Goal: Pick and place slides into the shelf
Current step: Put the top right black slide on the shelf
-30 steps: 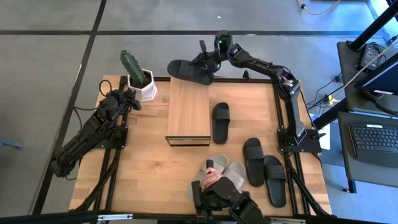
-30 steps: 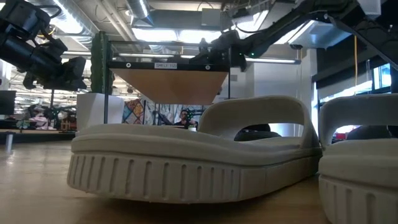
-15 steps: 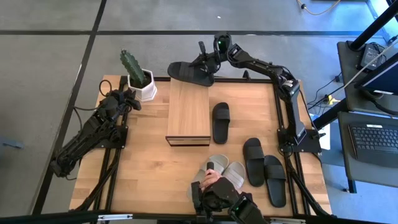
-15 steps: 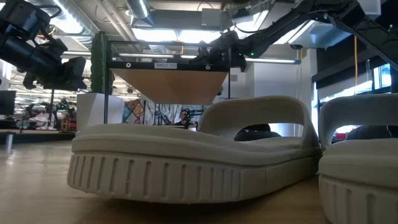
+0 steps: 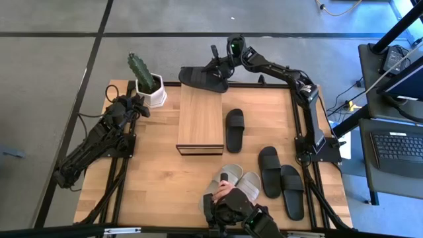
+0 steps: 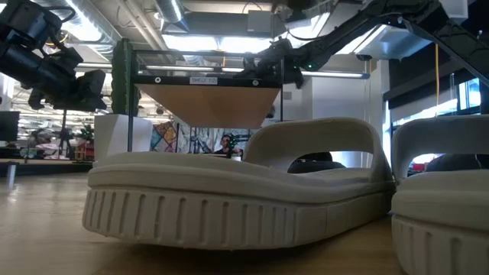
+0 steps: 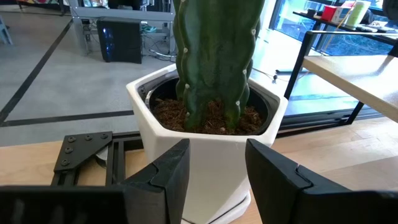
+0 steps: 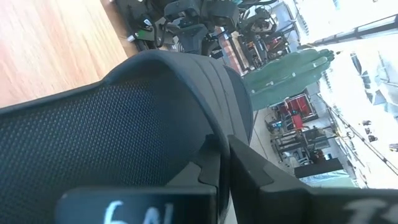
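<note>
My right gripper [image 5: 218, 65] reaches out level past the table's far edge and is shut on a black slide [image 5: 198, 77], which hangs in the air just beyond the far end of the shelf [image 5: 199, 119]. The shelf is an open black frame with a light wood top. A single black slide [image 5: 234, 130] lies sole-down to the shelf's right. A black pair [image 5: 279, 180] lies near the right edge, and a grey-beige pair [image 5: 236, 180] near the front edge. My left gripper [image 5: 140, 106] waits open at the far left, facing the cactus pot [image 7: 205, 124]. My right gripper pinches the black slide's wide strap [image 8: 202, 130] between its two shut fingers [image 8: 245, 177]. The fingers come level from the table's right side. The slide is lifted clear, roughly level, over the far table edge behind the shelf. My own fingers hide the exact spot of contact.
The white pot with the green cactus [image 5: 149, 84] stands at the far left corner, close to the shelf's far end. The grey-beige slides [image 6: 229, 198] fill the low view's foreground. A dark rig [image 5: 234, 215] sits at the near edge. Bare wood lies left of the shelf.
</note>
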{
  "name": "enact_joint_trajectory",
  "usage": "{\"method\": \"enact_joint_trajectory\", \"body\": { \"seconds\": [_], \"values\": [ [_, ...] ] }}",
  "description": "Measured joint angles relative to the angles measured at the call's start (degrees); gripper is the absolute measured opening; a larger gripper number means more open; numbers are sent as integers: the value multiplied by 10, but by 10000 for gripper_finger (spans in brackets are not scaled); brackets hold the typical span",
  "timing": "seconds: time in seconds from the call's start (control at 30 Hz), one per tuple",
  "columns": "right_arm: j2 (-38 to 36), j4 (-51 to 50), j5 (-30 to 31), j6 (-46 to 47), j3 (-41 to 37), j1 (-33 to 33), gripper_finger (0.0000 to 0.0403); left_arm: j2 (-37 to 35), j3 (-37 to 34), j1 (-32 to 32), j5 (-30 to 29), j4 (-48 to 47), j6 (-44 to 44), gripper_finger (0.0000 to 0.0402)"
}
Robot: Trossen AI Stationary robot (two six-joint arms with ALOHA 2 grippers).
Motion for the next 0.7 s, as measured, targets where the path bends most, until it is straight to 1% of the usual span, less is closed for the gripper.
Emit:
{"method": "enact_joint_trajectory", "body": {
  "seconds": [0.13,0.27,0.4,0.57,0.63,0.7],
  "values": [
    [0,-4,3,-1,0,0,20,0,0,0,0,0,0,147],
    [0,-2,26,-3,0,1,21,0,0,0,0,0,0,147],
    [10,5,31,-4,0,3,21,0,0,0,0,0,0,147],
    [13,5,43,-25,0,5,22,0,0,0,0,0,0,147],
    [14,12,44,-7,0,6,22,0,0,0,0,0,0,147],
    [14,23,46,35,0,7,22,0,0,0,0,0,0,147]
  ]
}}
